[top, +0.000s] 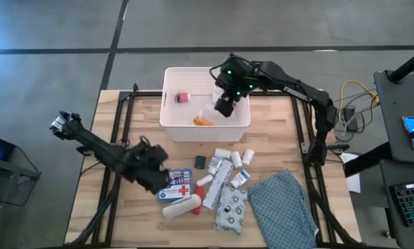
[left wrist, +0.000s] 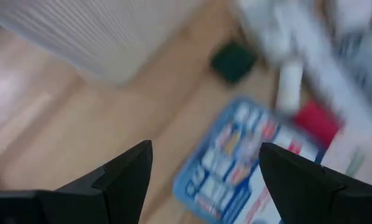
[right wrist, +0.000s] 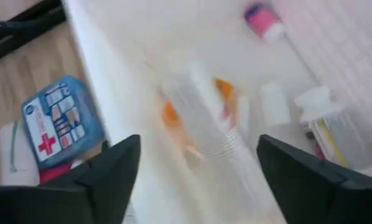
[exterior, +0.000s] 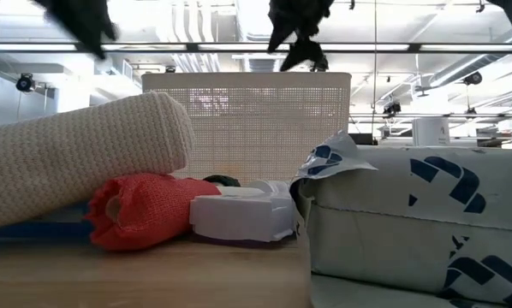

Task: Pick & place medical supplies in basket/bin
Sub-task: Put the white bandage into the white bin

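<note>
A wooden table [top: 124, 131] on a grey floor carries the work. The white basket [top: 171, 119] already contains an orange vial [top: 202, 120] and other items. Above it, the right claw [top: 223, 105] is spread and empty: a drop is judged in hand. Beside the blue first-aid box [top: 178, 187], near the basket, the left claw [top: 158, 181] is spread; a descent and closure are called for.

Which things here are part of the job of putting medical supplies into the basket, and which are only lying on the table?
Part of the job:
- white basket
- blue first-aid box
- white pill bottles
- patterned pouch
- orange item in the basket
- right gripper, open over the basket

Only lying about:
- teal cloth
</note>
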